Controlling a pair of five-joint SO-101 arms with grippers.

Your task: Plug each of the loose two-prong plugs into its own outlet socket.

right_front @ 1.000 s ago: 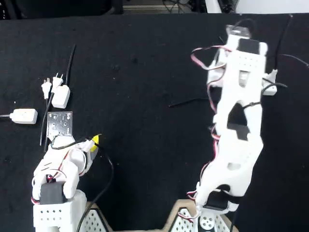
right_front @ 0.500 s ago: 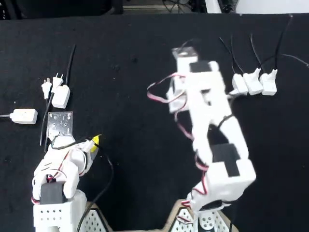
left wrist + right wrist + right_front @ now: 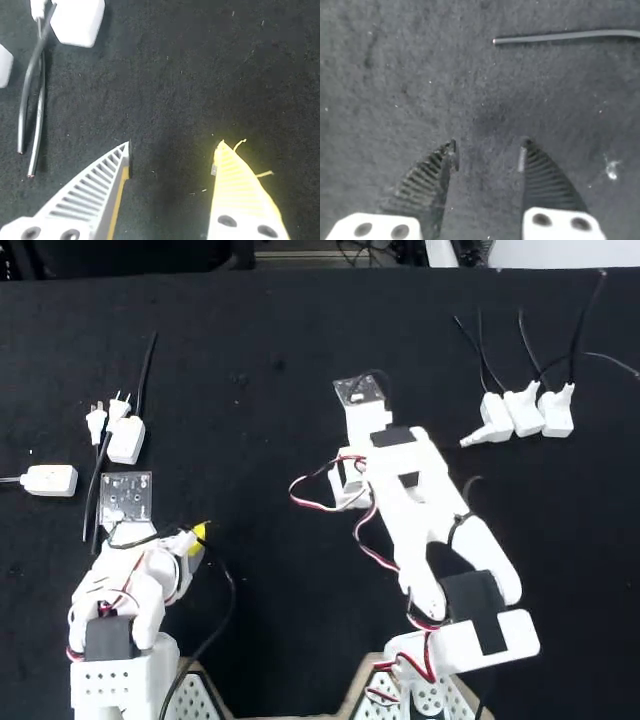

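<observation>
Two loose two-prong plugs (image 3: pixel 108 414) lie at the far left, just behind a white outlet block (image 3: pixel 126 440). A second outlet block (image 3: pixel 50 480) lies left of it. My left gripper (image 3: pixel 185 537) hangs open near the front left with nothing between its white and yellow fingers (image 3: pixel 235 185); the outlet block (image 3: pixel 75 20) and two black cords (image 3: pixel 32 100) lie ahead of it. The right arm (image 3: pixel 400 480) stretches over the table's middle. Its gripper (image 3: pixel 487 150) is open over bare cloth, and a black cord end (image 3: pixel 560 36) lies beyond the fingertips.
Three white plug bodies (image 3: pixel 522 410) with black cords sit side by side at the back right. A thin black cord (image 3: pixel 148 360) runs back from the outlet block by the left plugs. Black cloth (image 3: pixel 260 370) covers the table.
The right arm has swung left and drawn back from the three white plug bodies at the back right to the table's middle, uncovering them. The left arm has not moved.
</observation>
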